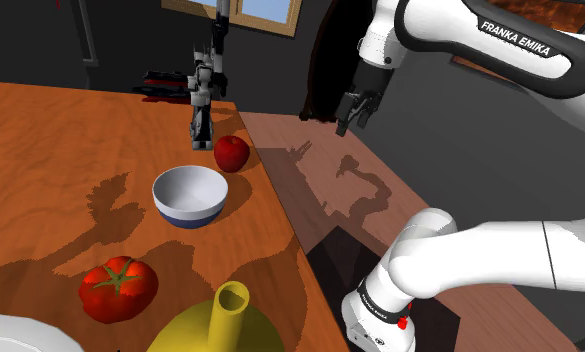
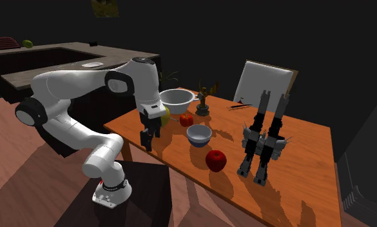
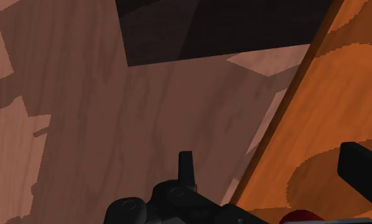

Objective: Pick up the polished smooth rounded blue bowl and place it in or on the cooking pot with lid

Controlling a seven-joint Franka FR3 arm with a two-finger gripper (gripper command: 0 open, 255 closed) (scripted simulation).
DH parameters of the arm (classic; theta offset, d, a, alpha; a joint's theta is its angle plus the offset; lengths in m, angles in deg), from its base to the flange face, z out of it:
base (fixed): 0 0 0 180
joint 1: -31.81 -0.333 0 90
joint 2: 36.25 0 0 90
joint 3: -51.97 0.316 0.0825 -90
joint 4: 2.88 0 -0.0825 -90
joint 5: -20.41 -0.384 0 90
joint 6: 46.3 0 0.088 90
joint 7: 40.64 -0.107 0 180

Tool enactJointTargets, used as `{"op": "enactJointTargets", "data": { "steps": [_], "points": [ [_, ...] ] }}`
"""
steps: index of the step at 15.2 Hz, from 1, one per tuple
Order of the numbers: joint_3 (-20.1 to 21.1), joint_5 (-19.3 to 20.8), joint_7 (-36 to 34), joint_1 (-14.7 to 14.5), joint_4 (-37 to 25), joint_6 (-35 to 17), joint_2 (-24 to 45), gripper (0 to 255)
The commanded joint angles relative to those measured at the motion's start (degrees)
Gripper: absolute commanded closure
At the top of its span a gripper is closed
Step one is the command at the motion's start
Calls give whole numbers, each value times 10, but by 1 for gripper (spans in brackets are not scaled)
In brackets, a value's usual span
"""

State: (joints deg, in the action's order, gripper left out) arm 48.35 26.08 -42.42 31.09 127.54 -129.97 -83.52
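The gripper (image 1: 350, 120) hangs over the floor (image 1: 320, 165) beside the table (image 1: 40, 150), its fingers (image 3: 186, 167) wide apart and empty. The bowl (image 1: 190, 196) rests on the table.

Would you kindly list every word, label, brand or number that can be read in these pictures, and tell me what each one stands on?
"FRANKA EMIKA": on the upper link of the white robot arm with dark joints, in the shoulder view.
The small yellowish picture on the dark wall, in the second exterior view: too small to tell whether it carries any words.
Nothing else here can be read as text.
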Motion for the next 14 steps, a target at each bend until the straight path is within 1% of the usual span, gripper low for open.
{"op": "enactJointTargets", "data": {
  "steps": [1,8,14],
  "points": [
    [0,0,0,0,0,0,0,0],
    [56,-65,-90,-17,48,-97,43,0],
    [103,-112,-160,-33,61,-186,108,0]
  ]
}}
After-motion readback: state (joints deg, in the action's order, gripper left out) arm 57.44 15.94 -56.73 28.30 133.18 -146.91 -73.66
